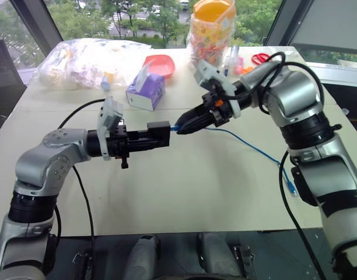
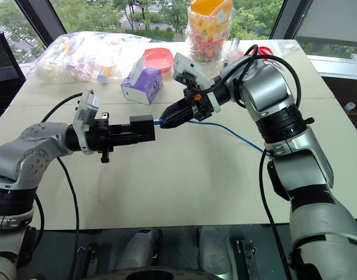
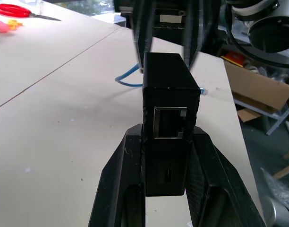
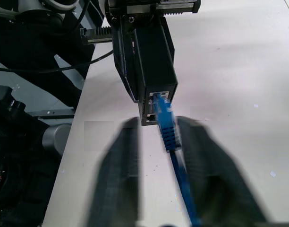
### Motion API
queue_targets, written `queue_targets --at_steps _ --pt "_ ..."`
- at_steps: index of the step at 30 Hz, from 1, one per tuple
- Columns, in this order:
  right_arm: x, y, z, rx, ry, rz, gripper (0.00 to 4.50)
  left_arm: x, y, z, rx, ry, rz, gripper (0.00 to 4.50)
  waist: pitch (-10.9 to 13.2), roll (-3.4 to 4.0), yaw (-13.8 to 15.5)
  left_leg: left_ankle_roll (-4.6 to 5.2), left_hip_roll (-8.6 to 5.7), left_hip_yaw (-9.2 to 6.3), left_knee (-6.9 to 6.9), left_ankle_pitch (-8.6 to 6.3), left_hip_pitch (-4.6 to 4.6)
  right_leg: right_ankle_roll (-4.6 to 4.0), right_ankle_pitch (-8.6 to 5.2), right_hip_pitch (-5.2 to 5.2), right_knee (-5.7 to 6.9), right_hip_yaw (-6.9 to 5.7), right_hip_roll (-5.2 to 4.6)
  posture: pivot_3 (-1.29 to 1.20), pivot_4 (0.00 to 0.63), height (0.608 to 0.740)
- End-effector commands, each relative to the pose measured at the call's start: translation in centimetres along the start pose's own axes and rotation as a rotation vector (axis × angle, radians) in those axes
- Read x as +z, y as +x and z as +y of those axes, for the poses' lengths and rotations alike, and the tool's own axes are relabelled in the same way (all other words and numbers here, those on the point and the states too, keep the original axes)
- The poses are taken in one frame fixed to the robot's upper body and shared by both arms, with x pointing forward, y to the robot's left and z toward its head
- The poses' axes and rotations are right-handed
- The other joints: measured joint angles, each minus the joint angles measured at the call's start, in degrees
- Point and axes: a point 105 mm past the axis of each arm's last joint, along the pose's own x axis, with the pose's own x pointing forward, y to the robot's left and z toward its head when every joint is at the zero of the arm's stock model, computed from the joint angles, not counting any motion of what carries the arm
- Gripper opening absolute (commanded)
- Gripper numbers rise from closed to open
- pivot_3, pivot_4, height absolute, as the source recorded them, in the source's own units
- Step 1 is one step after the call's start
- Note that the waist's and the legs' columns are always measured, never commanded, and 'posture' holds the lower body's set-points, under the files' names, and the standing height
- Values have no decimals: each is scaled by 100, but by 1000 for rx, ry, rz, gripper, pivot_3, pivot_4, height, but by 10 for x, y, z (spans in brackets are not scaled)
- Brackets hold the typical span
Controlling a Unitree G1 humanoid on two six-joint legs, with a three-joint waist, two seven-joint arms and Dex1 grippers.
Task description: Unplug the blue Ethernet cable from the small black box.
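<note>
Big pale table (image 1: pixel 184 192) fills the scene, windows and green trees beyond its far edge. Along that far side: a clear plastic bag (image 1: pixel 91 61) at left, an orange-lidded jar (image 1: pixel 212 29) further right, a purple tissue box (image 1: pixel 146 90) nearer, red scissors (image 1: pixel 261 58) far right. Centre, above the table, the left gripper (image 1: pixel 148 139) clamps the small black box (image 1: pixel 159 135). The right gripper (image 1: pixel 184 126) is closing on the blue Ethernet cable (image 1: pixel 248 144) at the box's port; it trails right.
</note>
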Motion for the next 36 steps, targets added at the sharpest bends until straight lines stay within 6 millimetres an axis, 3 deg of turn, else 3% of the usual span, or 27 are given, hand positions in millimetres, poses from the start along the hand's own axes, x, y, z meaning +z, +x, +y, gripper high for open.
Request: queue_targets --at_steps 1,9,13,17,32,35,36 --pt "17 -3 3 5 -45 -20 31 5 0 -2 -2 50 1 490 0 0 0 0 0 0 0 0 0 0 0 0 0 0 0 0 150 740" --pt "16 1 3 4 -52 -16 31 6 1 -2 1 50 -4 490 0 0 0 0 0 0 0 0 0 0 0 0 0 0 0 0 150 740" --pt "15 0 5 18 -51 -15 1478 6 1 -2 0 49 -5 490 0 0 0 0 0 0 0 0 0 0 0 0 0 0 0 0 150 740" --pt "14 2 0 -20 -52 -3 3328 6 1 -2 -2 48 -6 490 0 0 -2 0 0 0 0 0 0 0 0 0 0 0 0 0 150 740" --pt "17 5 5 10 -52 -4 3328 5 2 -3 -2 47 -10 490 0 0 -1 0 0 0 0 0 0 0 0 0 0 0 0 0 150 740" --pt "17 6 5 13 -52 -5 2508 5 3 -3 -2 46 -10 490 0 0 -1 0 0 0 0 0 0 0 0 -1 1 0 0 0 150 740" --pt "18 6 5 13 -52 -5 2031 5 3 -3 -2 46 -10 490 0 0 -1 0 0 0 0 0 0 0 0 -1 1 0 0 0 150 740"
